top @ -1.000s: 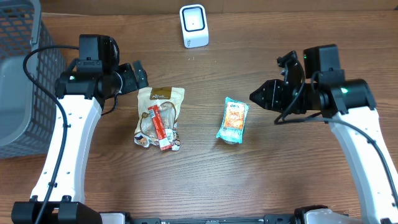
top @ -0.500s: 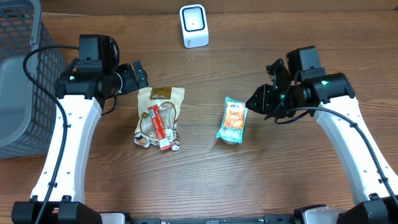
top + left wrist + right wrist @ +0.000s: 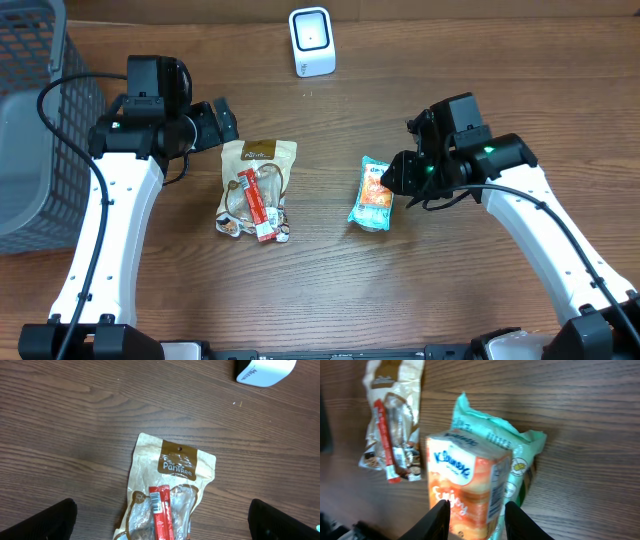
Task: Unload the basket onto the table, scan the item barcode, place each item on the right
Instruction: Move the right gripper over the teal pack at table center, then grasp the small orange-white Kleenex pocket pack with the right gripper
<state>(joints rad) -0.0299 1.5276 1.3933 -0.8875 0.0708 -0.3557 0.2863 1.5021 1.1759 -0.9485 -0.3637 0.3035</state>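
Currently the right gripper (image 3: 479, 512) is still above the tissue pack (image 3: 374, 193), which lies flat right of centre, jaws partly open. Closing on that soft, slick wrapper could squeeze it out sideways. The left gripper (image 3: 218, 124) gapes wide, holding nothing.

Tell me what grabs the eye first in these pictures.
The teal-and-orange tissue pack right of centre, with the right tool above it, jaws apart. Left of it lies a brown snack pouch with a red stick on top, and a white scanner stands at the back.
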